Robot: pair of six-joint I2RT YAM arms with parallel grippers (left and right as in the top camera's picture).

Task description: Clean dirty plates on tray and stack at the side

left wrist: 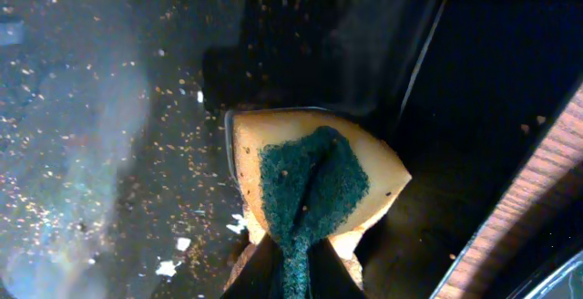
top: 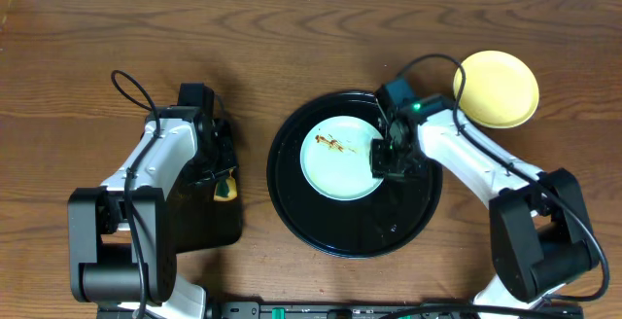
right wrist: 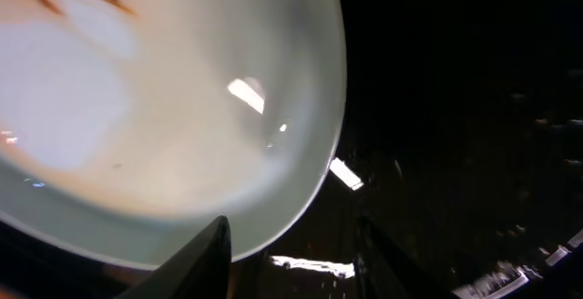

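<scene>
Overhead view: the right gripper (top: 391, 156) sits over the round tray (top: 350, 228), its fingers at the right-hand rim of the mint plate (top: 335, 163). The plate lies in the tray's upper middle and stretches away from the jaws toward the left arm. A brown smear (top: 333, 144) marks the plate's face, on the far side of the plate from the jaws. The yellow plate (top: 497, 88) rests on the table (top: 97, 37) outside the tray, behind and to the outer side of the right gripper, well apart from its jaws.

Right wrist view: the right gripper (right wrist: 291, 233) has its jaws released, with the two dark fingers (right wrist: 208, 255) standing apart. The mint plate (right wrist: 164, 135) fills the field ahead of the jaws, and its rim curves down to the tip of the left-hand finger. The gap between the fingers shows mostly the glossy black of the round tray (right wrist: 455, 108). Whether either finger touches the rim cannot be told.

Left wrist view: the left gripper (left wrist: 291, 279) is clenched on a sponge (left wrist: 314, 185), yellow with a green scouring face. The sponge is pinched at its near end and fans out ahead of the jaws. Beneath it lies the speckled black rectangular tray (left wrist: 91, 108). In the overhead view the left gripper (top: 222, 177) holds the sponge (top: 226, 190) over this tray (top: 209, 224), well apart from the plates.
</scene>
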